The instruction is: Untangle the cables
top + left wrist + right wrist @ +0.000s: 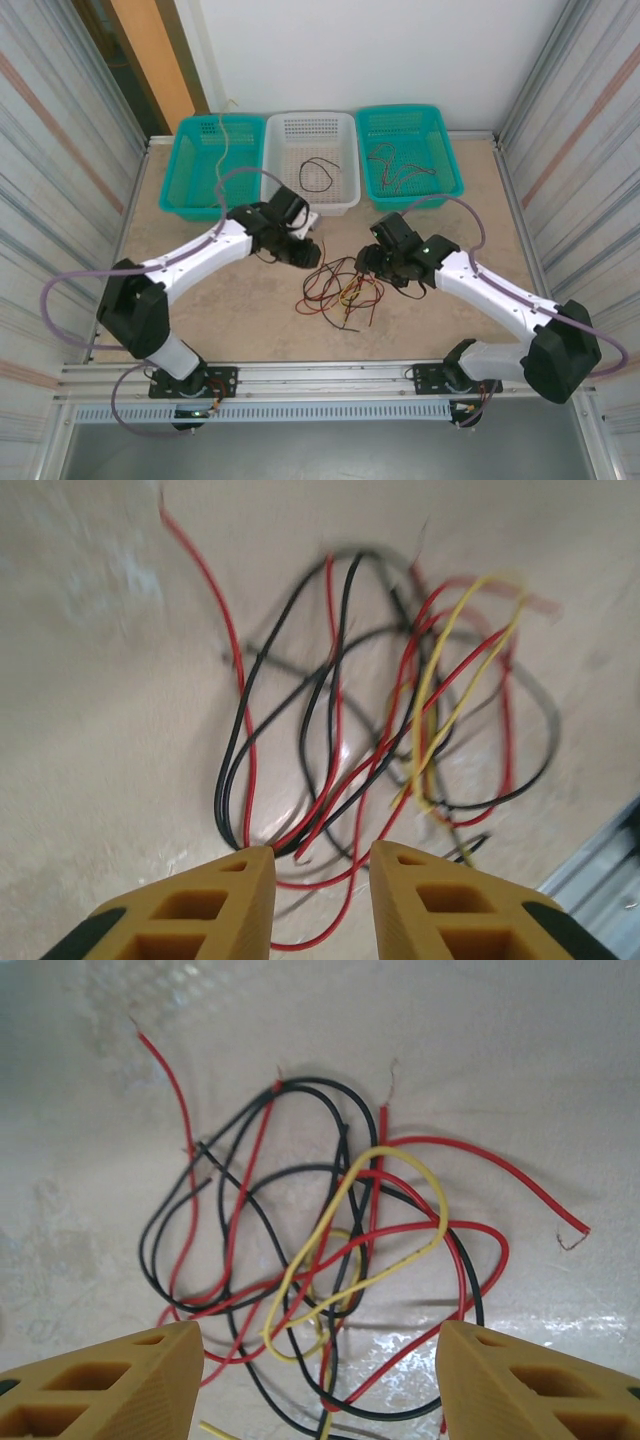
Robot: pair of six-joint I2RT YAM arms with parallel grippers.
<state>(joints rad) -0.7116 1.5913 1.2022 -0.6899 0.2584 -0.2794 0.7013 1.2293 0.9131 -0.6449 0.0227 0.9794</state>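
Field notes: we log a loose tangle of thin, smooth-sheathed red, black and yellow cables (340, 290) (380, 730) (330, 1260) lying on the beige, mottled, stone-like tabletop (200, 310), near its front middle and between the two arms. The strands are round and glossy, bent into overlapping oval loops. Several cut ends show bare, hair-fine wire. In the right wrist view one yellow strand (440, 1210) curls in a rough figure-eight over black and red loops, and a lone red strand (510, 1172) arcs off to the right. The left gripper (300, 252) (320, 858) has blocky yellow plastic fingers (220, 900) pierced by rectangular hollows, and it hangs at the tangle's left edge. Its jaws stand apart by a narrow gap, released; red and black strands run under and between the tips, and we cannot tell whether any touch. The right gripper (366, 263) (318, 1345) hovers at the tangle's right edge with its jaws spread wide, gripping nothing. Along the far edge three perforated plastic baskets sit side by side. There is a teal basket (200, 165) on the left and a white basket (345, 190) in the middle, holding a looped black cable (320, 175). A second teal basket (440, 140) on the right holds reddish and dark cables (400, 168). Smooth lavender hoses (45, 300) arc along the arms.
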